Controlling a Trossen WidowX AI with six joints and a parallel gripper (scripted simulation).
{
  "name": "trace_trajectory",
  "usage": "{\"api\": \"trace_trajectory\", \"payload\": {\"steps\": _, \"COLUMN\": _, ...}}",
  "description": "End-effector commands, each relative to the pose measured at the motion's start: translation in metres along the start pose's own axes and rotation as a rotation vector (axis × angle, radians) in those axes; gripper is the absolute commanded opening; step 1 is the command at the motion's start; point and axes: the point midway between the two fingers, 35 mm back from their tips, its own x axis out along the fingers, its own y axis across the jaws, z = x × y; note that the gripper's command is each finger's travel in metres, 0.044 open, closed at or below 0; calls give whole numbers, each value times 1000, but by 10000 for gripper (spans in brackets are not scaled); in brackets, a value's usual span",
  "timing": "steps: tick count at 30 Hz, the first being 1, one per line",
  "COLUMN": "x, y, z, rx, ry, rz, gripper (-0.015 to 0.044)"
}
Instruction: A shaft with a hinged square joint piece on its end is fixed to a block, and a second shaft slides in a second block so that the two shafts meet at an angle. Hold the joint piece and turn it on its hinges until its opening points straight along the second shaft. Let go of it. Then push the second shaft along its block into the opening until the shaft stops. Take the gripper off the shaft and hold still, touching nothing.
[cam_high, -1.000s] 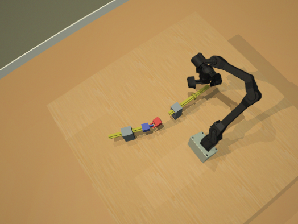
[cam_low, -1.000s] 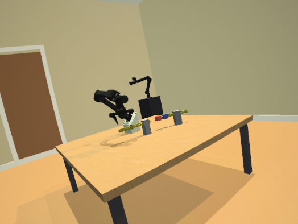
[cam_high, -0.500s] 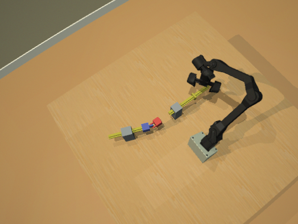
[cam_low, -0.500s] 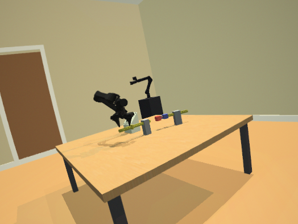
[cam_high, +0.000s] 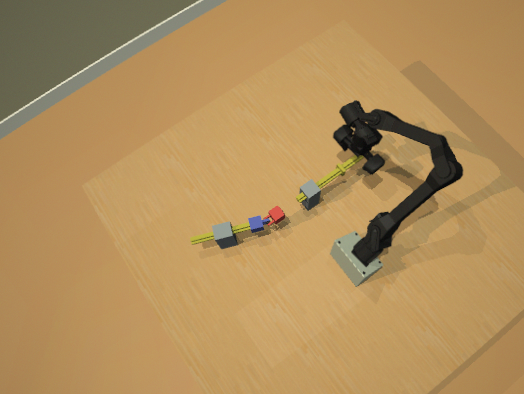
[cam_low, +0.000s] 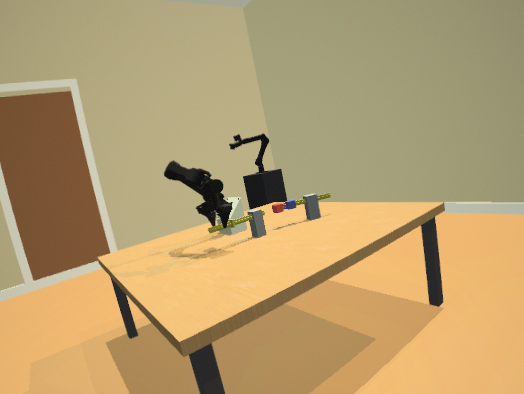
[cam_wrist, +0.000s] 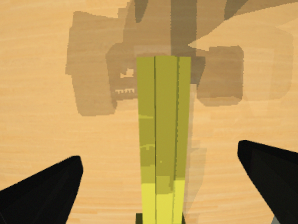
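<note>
From the wrist, the gripper (cam_wrist: 156, 189) hangs wide open, holding nothing, its fingers straddling the second shaft (cam_wrist: 162, 136) — probably ready to push it. Farther along, past its block (cam_high: 310, 193), the red joint piece (cam_high: 276, 214) waits, seemingly aligned.

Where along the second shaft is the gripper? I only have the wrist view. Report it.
Observer: In the top view, the open gripper straddles the second shaft's free end, on the far side of its grey block from the joint.
Operator: Report the shaft's other end.
Observer: It barely pokes out of the block. A gap separates it from the red joint piece.
Operator: Report gripper height.
Observer: In the exterior view, the fingertips reach down to about shaft height.
</note>
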Motion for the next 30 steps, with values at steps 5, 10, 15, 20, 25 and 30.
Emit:
{"api": "trace_trajectory", "payload": {"steps": 5, "x": 3, "y": -1, "z": -1, "rx": 67, "ry": 2, "rz": 0, "gripper": 440}}
{"api": "trace_trajectory", "payload": {"steps": 10, "x": 9, "y": -1, "z": -1, "rx": 67, "ry": 2, "rz": 0, "gripper": 440}}
{"api": "trace_trajectory", "payload": {"steps": 15, "x": 17, "y": 0, "z": -1, "rx": 67, "ry": 2, "rz": 0, "gripper": 440}}
{"api": "trace_trajectory", "payload": {"steps": 20, "x": 25, "y": -1, "z": -1, "rx": 67, "ry": 1, "rz": 0, "gripper": 440}}
{"api": "trace_trajectory", "payload": {"steps": 25, "x": 32, "y": -1, "z": -1, "rx": 67, "ry": 1, "rz": 0, "gripper": 440}}
{"api": "trace_trajectory", "payload": {"steps": 30, "x": 32, "y": -1, "z": -1, "rx": 67, "ry": 1, "rz": 0, "gripper": 335}}
